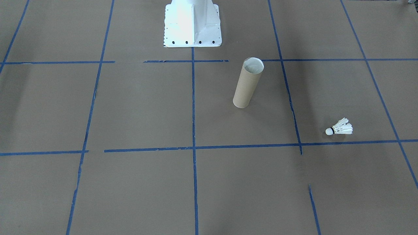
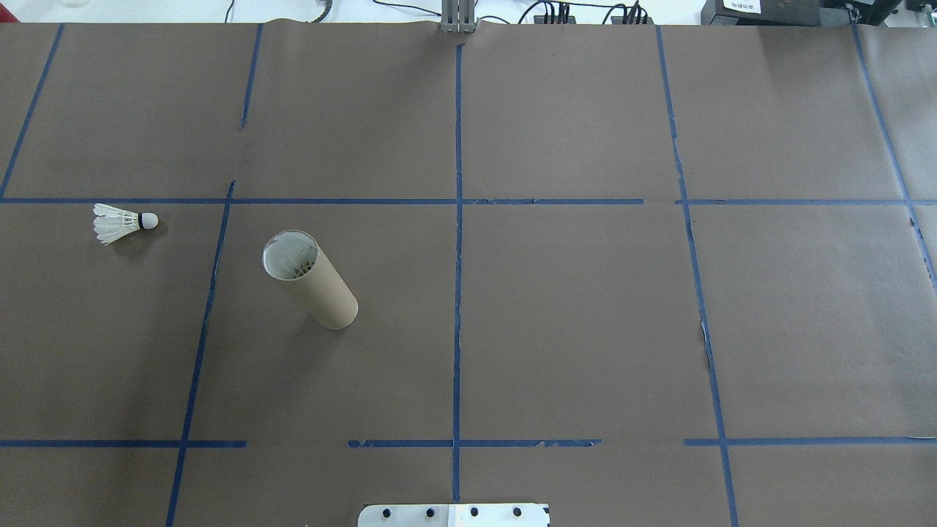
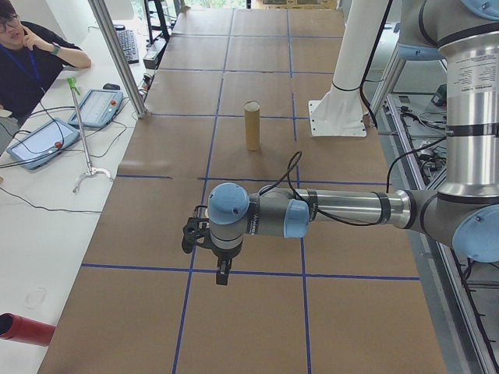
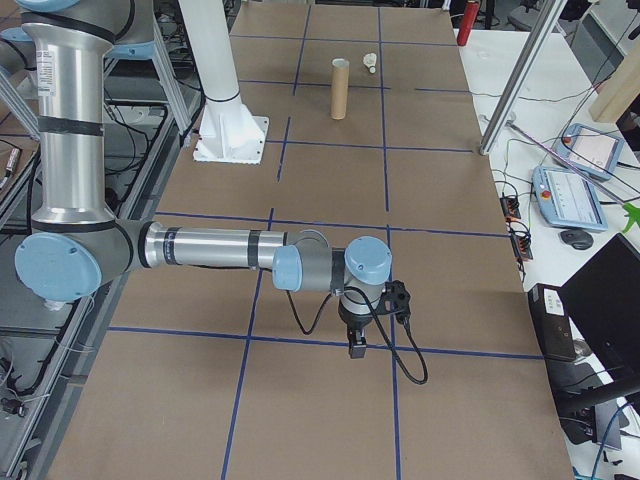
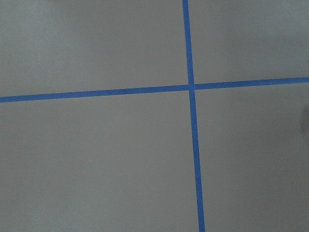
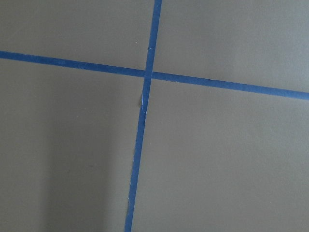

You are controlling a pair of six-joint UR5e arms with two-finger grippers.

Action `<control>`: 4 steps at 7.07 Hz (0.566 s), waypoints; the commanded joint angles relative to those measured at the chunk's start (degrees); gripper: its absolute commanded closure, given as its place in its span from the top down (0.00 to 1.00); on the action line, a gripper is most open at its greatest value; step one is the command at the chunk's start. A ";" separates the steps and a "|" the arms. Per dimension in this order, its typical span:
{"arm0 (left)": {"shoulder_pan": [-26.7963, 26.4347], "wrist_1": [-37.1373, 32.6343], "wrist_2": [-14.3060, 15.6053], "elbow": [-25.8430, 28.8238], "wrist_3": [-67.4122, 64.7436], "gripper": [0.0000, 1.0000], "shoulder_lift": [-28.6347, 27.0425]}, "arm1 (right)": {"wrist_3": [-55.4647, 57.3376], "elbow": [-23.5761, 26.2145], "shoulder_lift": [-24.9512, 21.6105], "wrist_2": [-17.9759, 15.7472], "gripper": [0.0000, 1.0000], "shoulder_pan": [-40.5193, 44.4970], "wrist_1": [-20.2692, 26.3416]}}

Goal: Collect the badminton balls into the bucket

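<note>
A white feather shuttlecock, the badminton ball (image 1: 341, 128) (image 2: 121, 222), lies on its side on the brown paper with its cork tip toward the bucket. The bucket (image 1: 247, 83) (image 2: 311, 280) (image 3: 252, 126) (image 4: 340, 88) is a brown cardboard tube that stands upright a short way from it, open end up. My left gripper (image 3: 222, 274) hangs over the table end nearer to both; it shows only in the exterior left view, so I cannot tell its state. My right gripper (image 4: 357, 348) hangs over the opposite end, and its state cannot be told either. Both wrist views show only paper and tape.
The white metal base (image 1: 192, 24) (image 2: 454, 515) with bolt holes stands at the robot's side of the table. Blue tape lines grid the brown paper. A seated person (image 3: 31, 58), tablets (image 3: 97, 107) and cables are on the side bench, and a red cylinder (image 3: 23, 329) lies near it.
</note>
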 commanded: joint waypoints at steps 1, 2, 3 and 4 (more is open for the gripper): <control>0.09 -0.24 -0.01 -0.13 1.17 1.00 0.31 | 0.00 0.00 -0.06 0.00 1.00 0.00 0.00; 0.17 -0.06 -0.01 -0.82 1.27 1.00 0.23 | 0.00 0.00 0.03 0.00 1.00 0.00 0.00; 0.35 -0.41 0.08 -1.27 1.10 1.00 -0.56 | 0.00 0.00 0.03 0.00 1.00 0.00 0.00; 0.44 -0.67 0.00 -2.05 0.84 1.00 -1.52 | 0.00 0.00 -0.06 0.00 1.00 0.00 0.00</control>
